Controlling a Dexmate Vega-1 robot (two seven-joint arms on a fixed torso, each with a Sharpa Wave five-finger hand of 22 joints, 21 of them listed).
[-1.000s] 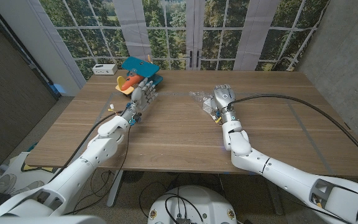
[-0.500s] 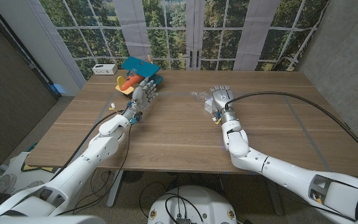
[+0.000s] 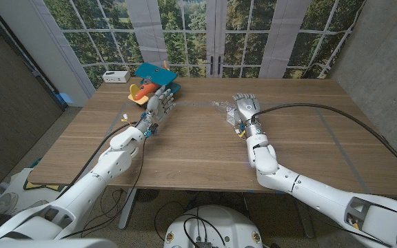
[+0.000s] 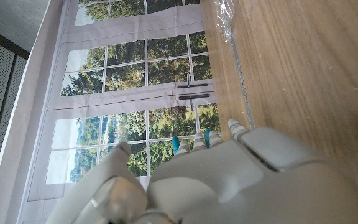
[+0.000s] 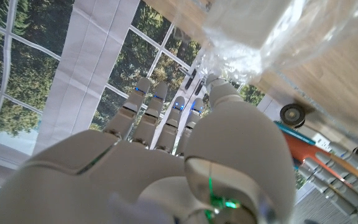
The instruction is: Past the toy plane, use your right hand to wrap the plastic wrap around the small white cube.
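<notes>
Head view: right hand (image 3: 245, 110) sits on the far half of the wooden desk (image 3: 205, 145), right of the middle, back of the hand facing the camera, fingers (image 3: 243, 100) extended and slightly apart, reaching toward the windows. Crumpled clear plastic wrap (image 3: 224, 108) lies on the desk touching the hand's left side and partly tucked under it. Whether the fingers actually grip the wrap I cannot tell; nothing is plainly pinched. The small white cube sits in the wrap, just left of the right hand's wrist. Right wrist view: right hand fingers (image 5: 143, 99) straight and side by side, thumb up next to them, a bunch of plastic wrap (image 5: 260, 37) just beyond the fingertips on the desk surface, the toy plane (image 5: 328, 163) visible further off. Left hand (image 3: 158, 105) stands at the far left part of the desk, fingers spread and holding nothing, right beside the toy plane (image 3: 150, 81), a blue and orange toy near the desk's far edge. Contact between left hand and plane unclear. A small white box (image 3: 116, 76) sits at the far left corner past the plane. Left wrist view: palm side of the left hand (image 4: 197, 180), desk wood (image 4: 297, 81), a scrap of plastic wrap (image 4: 224, 18) well apart from it.
</notes>
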